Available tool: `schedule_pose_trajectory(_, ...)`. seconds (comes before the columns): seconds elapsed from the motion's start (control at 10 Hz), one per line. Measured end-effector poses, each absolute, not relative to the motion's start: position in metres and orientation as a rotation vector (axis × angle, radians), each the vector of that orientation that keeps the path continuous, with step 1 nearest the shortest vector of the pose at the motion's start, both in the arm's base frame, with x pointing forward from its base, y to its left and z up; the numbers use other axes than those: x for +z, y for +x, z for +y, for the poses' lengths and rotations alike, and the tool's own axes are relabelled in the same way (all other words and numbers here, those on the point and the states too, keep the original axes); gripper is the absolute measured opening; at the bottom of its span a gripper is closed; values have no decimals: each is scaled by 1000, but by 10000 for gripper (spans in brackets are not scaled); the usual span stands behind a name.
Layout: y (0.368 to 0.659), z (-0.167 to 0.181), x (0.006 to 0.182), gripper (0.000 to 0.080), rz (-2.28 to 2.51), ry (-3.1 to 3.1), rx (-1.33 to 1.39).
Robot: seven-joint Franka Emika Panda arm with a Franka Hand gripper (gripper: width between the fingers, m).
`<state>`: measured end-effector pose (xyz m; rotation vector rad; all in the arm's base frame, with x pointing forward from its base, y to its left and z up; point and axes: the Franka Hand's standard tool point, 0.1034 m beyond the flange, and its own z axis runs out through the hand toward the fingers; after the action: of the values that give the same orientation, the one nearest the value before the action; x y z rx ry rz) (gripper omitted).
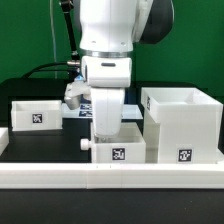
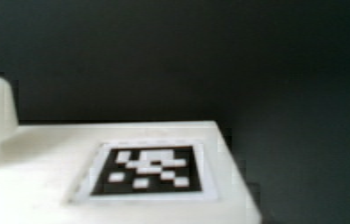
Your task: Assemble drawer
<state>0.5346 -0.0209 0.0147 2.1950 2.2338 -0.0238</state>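
nearest us in the exterior view runs the long low white border rail (image 1: 110,180), along the front of the black bench (image 1: 50,150). behind it, on the exterior view's right, stands the tall boxy white plastic casing (image 1: 182,125), open at the top, with a square tag low on its front. just beside it, mid-frame, sits a smaller white open-top tray (image 1: 125,148) with a tagged front and a small knob (image 1: 88,145) on the side towards the exterior view's left. a second white tray (image 1: 34,115) lies well apart on the exterior view's left. the white hand (image 1: 105,125) hangs down at the middle tray. we cannot tell how far its fingers are parted, nor whether they grip anything. the wrist view gives us a blurred black-and-white tag (image 2: 149,170) on a white surface.
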Motion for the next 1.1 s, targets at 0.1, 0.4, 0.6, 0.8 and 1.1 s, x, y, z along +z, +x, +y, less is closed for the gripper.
schedule_pose_trajectory(0.1,535,-15,14,42,2237,2194,-21)
schedule_pose_trajectory(0.4,539,-5,11,42,2252,2175,-23)
schedule_pose_trajectory(0.6,538,-7,11,42,2249,2178,-26)
schedule_pose_trajectory(0.8,535,-6,10,42,2249,2197,-50)
schedule_pose_trajectory(1.1,533,-7,10,42,2215,2249,-75)
